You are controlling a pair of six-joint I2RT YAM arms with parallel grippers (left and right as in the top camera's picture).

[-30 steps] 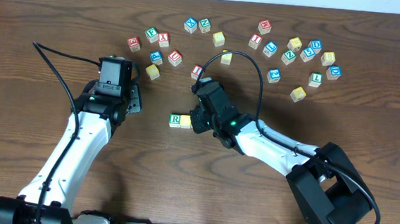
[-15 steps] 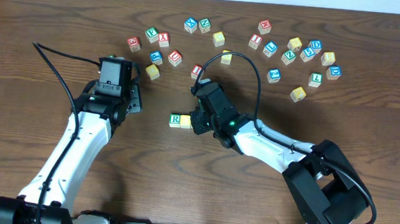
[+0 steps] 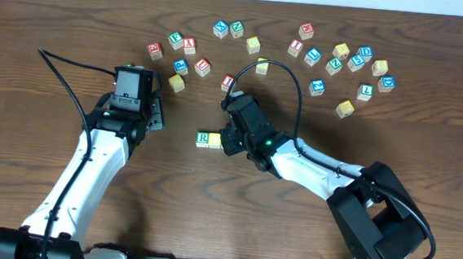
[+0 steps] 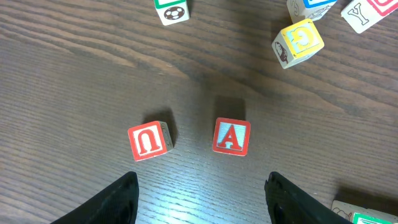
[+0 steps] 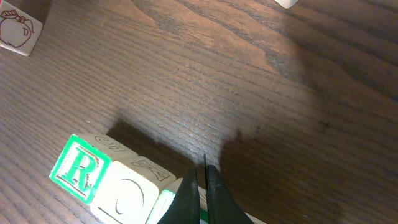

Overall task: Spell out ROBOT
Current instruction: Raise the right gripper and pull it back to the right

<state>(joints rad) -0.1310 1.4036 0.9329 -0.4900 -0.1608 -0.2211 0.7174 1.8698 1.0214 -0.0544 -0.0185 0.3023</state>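
Kept the right gripper (image 5: 204,177) almost still near the R cube (image 3: 203,138); jaws clenched together, just beyond the yellow O cube (image 3: 215,140) touching R. Holds the left gripper (image 4: 202,180) released over red A cube (image 4: 231,136) and red U cube (image 4: 150,140), well apart from R.

Dark wood-grain bench (image 3: 77,4) under me, here's what's on it. Near the middle, the green-lettered R cube (image 3: 202,137) lies flat, and a yellow-faced cube (image 3: 215,140) is butted against its 3 o'clock side, touching. Towards 12 o'clock a ragged band of letter cubes runs across the far side, all loose and none stacked. Around 11 o'clock there's a red U cube (image 4: 150,140) with a red A cube (image 4: 231,136) just beside it, not touching. A blue-lettered cube (image 3: 220,28) and a green-lettered cube (image 3: 236,28) sit together at 12. At 2 o'clock is the densest cluster, with a lone yellow cube (image 3: 345,108) at its near edge.
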